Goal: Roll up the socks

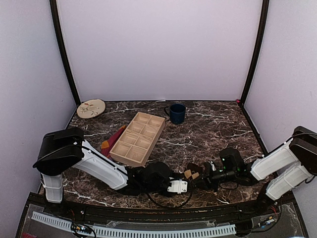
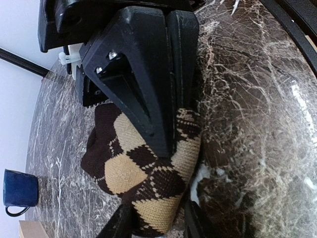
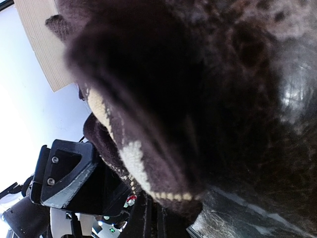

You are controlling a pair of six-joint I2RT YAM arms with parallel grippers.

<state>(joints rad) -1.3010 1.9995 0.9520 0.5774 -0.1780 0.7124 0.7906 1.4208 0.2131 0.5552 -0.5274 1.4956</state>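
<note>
Left fingers (image 2: 143, 99), partway open, grip the argyle sock (image 1: 190, 174) low over the near worktop (image 1: 213, 131). Right fingers (image 1: 204, 176) look pinched tight on its other end. Striped sock (image 1: 112, 141) lies against the wooden tray (image 1: 130, 157).

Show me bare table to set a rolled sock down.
Free: table right of the tray, between mug and right arm; also the back strip between plate and mug. Crowded: front middle, left gripper and right gripper on the argyle sock.

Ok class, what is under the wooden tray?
A red and orange sock shows at the left edge of the tray, on the marble table. Whether more of it runs beneath cannot be seen: the tray covers that.
</note>
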